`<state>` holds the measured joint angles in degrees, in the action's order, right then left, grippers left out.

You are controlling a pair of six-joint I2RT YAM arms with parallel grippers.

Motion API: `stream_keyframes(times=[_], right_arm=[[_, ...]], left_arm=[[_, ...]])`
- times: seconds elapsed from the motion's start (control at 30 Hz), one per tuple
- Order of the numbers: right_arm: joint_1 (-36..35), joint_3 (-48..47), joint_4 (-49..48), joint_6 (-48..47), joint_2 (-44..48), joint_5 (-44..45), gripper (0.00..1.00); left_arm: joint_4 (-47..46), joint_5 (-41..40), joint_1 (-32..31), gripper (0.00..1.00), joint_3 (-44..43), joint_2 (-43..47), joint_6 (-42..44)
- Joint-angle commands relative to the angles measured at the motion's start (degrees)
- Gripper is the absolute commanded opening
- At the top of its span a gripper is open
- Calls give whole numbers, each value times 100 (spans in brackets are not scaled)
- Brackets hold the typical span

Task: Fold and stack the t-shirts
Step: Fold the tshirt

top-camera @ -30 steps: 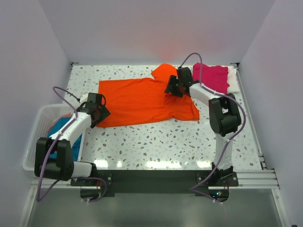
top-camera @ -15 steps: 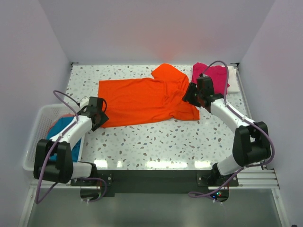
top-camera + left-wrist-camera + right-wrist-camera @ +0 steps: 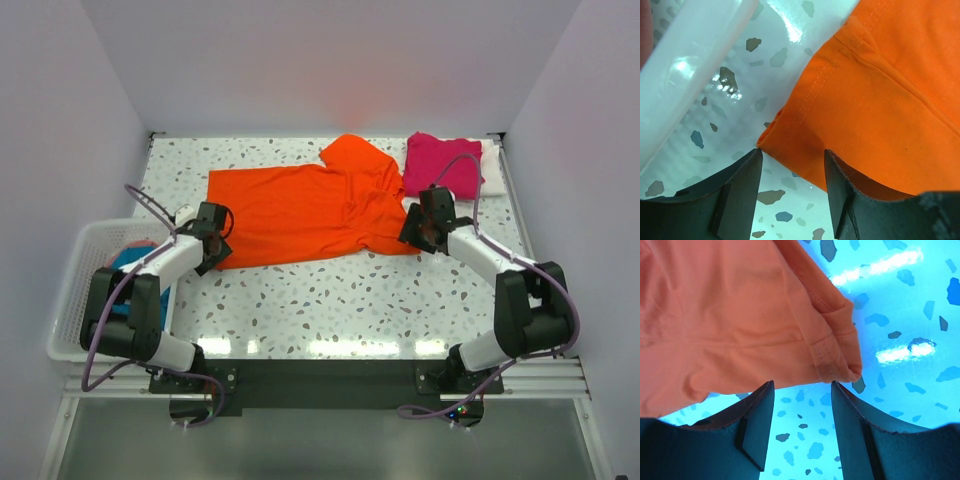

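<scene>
Orange tee (image 3: 300, 215) lies spread flat mid-table, unfolded, w/ left gripper (image 3: 792, 160) & right gripper (image 3: 802, 390) both open astride its near corners, so approx. half done: magenta tee (image 3: 443, 165) looks folded on white tee (image 3: 492, 172) far right, teal tee (image 3: 128, 265) waits in basket (image 3: 75, 290).

place: lab test cell | evidence: plain white walls (image 3: 300, 70), speckled table (image 3: 330, 300), aluminium rail (image 3: 540, 376)
</scene>
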<state>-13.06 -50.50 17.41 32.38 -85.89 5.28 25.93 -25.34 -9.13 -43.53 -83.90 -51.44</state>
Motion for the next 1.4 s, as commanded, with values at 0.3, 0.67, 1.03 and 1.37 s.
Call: stream_keyframes(times=[0.3,0.67,1.03,1.37], right_arm=[[58,269,-396,-65,-139,571,47],[163,242,-423,-13,-227,729,29],[462,374,-396,-65,-69,615,8],[691,506,-430,-57,344,184,18]], left_arm=[[175,-454,157,50,-182,-662,-279],[237,-489,157,27,-375,-944,-147],[386,-515,157,11,-516,-848,-15],[474,-410,157,4,-587,-610,82]])
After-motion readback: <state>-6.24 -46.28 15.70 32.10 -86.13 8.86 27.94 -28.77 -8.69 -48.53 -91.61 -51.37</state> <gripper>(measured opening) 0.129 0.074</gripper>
